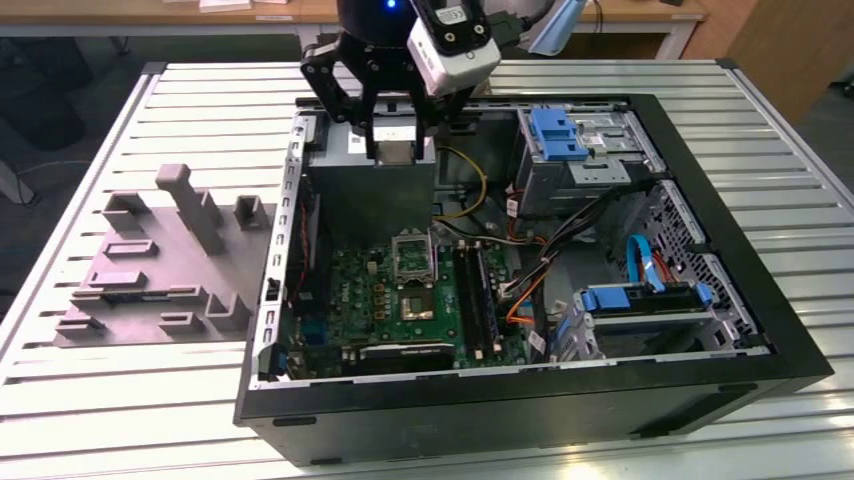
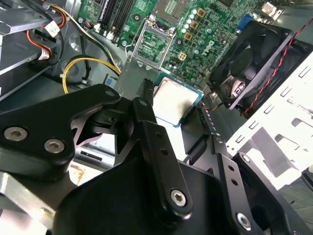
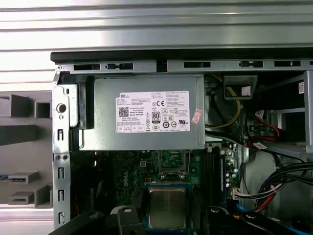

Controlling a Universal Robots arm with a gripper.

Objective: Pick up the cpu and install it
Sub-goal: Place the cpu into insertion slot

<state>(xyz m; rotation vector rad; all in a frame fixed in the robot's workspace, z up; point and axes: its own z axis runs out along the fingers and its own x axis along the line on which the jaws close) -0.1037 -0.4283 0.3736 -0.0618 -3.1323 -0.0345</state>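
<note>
Pincer (image 1: 396, 142) pinches the cpu (image 2: 177, 102) by its edges, high over the far side of the open computer case (image 1: 534, 410). It looks light, stiff and easy to hurt, so edges seem the safest hold.

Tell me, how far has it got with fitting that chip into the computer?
Done: the pickup. In hand: the fingers grip the cpu in the air above the open computer case. Left: the socket on the green motherboard looks empty, so the cpu is not yet installed.
</note>
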